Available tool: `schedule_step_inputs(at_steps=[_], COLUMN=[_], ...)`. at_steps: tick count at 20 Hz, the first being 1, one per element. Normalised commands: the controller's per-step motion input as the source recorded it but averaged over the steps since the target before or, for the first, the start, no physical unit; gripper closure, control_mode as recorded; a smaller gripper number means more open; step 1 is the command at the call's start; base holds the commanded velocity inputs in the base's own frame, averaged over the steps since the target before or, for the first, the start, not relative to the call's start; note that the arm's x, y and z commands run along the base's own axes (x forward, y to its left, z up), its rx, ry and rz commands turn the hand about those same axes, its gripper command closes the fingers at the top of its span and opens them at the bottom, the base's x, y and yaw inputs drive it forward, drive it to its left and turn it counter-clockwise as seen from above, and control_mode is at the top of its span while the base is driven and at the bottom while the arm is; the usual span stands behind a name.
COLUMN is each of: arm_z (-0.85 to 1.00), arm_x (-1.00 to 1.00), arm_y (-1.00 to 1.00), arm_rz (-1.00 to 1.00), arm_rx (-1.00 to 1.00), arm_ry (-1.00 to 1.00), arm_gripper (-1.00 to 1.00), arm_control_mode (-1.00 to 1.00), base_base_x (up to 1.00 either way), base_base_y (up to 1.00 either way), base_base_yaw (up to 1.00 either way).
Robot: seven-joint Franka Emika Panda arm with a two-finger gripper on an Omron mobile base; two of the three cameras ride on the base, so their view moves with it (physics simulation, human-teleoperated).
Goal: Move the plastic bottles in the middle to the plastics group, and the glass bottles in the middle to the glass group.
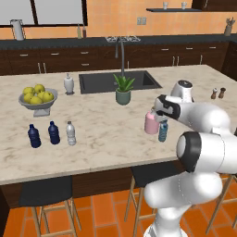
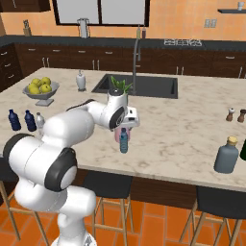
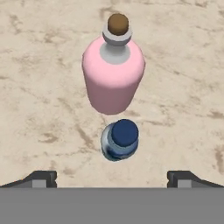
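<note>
Upright on the marble counter (image 1: 102, 139), the teal-blue bottle (image 3: 120, 140) is standing just in front of the pink bottle (image 3: 113, 74), near the counter's front edge. Above them the gripper (image 3: 111, 178) is hovering with its fingers spread wide, holding nothing. Well to the left, the clear bottle (image 1: 71, 133) is standing beside two navy bottles (image 1: 44, 134).
</note>
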Motion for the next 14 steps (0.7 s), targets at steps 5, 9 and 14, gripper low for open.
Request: schedule_step_inputs(at_steps=[5, 9, 14], arm_z=[-0.16, -0.10, -0.24], arm_x=[0.22, 0.00, 0.00], arm_y=[0.00, 0.00, 0.00], arm_rz=[0.03, 0.04, 0.05], arm_rx=[0.00, 0.00, 0.00], arm_ry=[0.00, 0.00, 0.00], arm_gripper=[-1.00, -1.00, -1.00], arm_control_mode=[-1.00, -1.00, -1.00], base_base_x=[0.00, 0.00, 0.00], base_base_y=[0.00, 0.00, 0.00], base_base_yaw=[0.00, 0.00, 0.00])
